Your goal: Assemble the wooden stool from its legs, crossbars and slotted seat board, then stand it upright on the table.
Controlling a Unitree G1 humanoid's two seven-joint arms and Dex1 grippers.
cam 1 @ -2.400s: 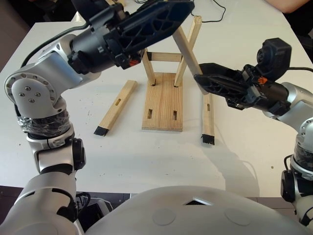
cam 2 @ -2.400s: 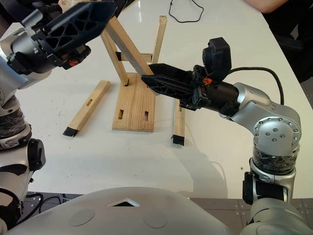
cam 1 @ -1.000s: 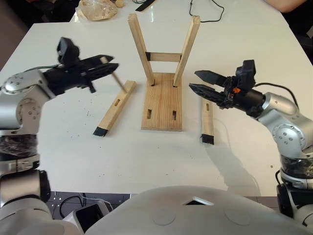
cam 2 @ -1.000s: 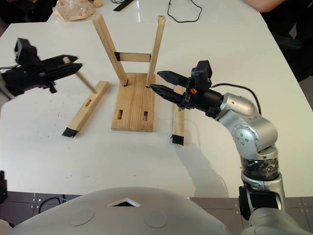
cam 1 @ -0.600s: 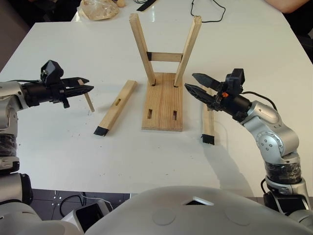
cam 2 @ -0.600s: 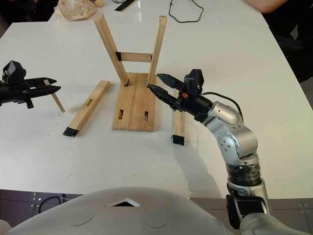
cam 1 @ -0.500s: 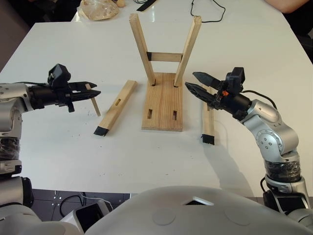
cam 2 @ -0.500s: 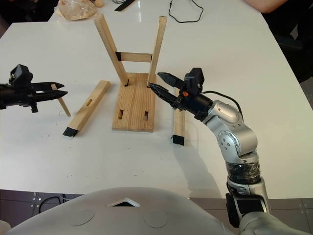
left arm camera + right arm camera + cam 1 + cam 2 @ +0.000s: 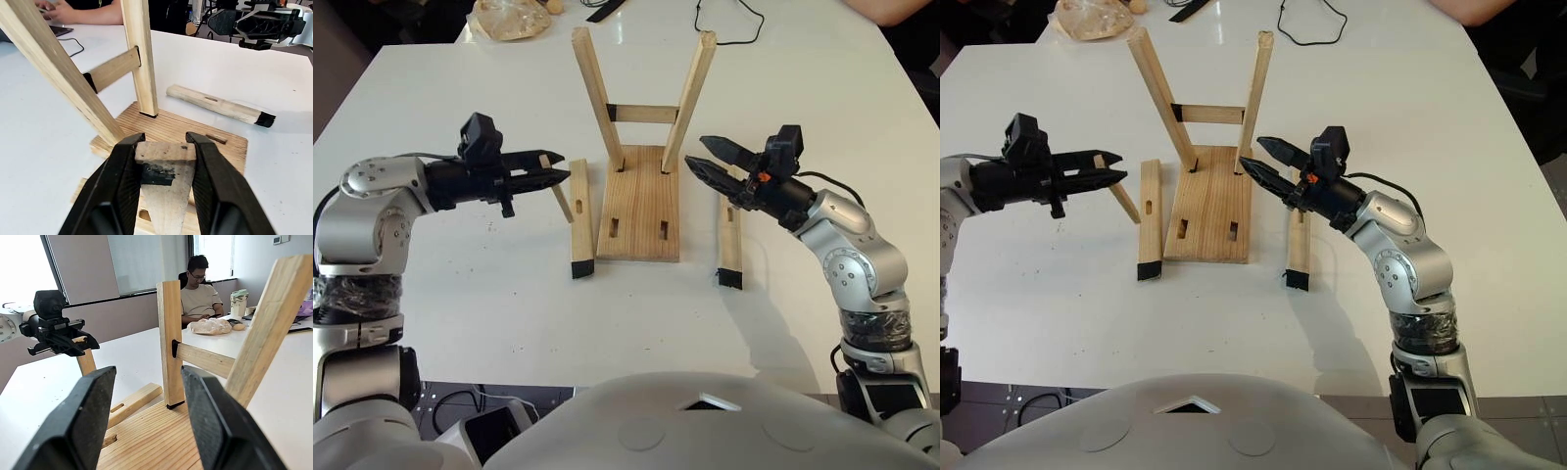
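**Table** point(image 9: 822, 88): white, bearing all parts.

**Seat** point(image 9: 641, 225): slotted board, flat at centre, long axis 12 to 6.

**Frame** point(image 9: 644, 114): two legs joined by a crossbar, plugged into the seat's 12 o'clock slots, leaning toward 12.

**Left leg** point(image 9: 578, 220): loose, flat, just beside the seat at 9 o'clock and parallel to it, black foot toward 6.

**Right leg** point(image 9: 730, 240): loose, flat, near the seat at 3 o'clock, black foot toward 6.

**Left claw** point(image 9: 546, 176): at 10 o'clock of the seat, above the table, pinched narrow on one end of the bar.

**Right claw** point(image 9: 703, 157): at 2 o'clock of the seat, over the head of the right leg, spread wide, empty.

**Bar** point(image 9: 560, 199): short crossbar, slanting down from the left claw, lower end close by the left leg; contact not discernible.

**Handling (judged):**
- Light, stiff, dry wood, with grip enough for the pads.
- Thin tenons the weak point.
- Press-fit joints likely snug, calling for square entry.
- Best hold on a leg: mid-length, clear of mortise and foot.
- Best hold on the bar: one end, free tenon leading.

**Against 0.5 s ago:**
- Left leg then slanted and well apart from the seat, now swung parallel alongside.
- Left claw and bar shifted toward the seat.
- Right claw much as then.
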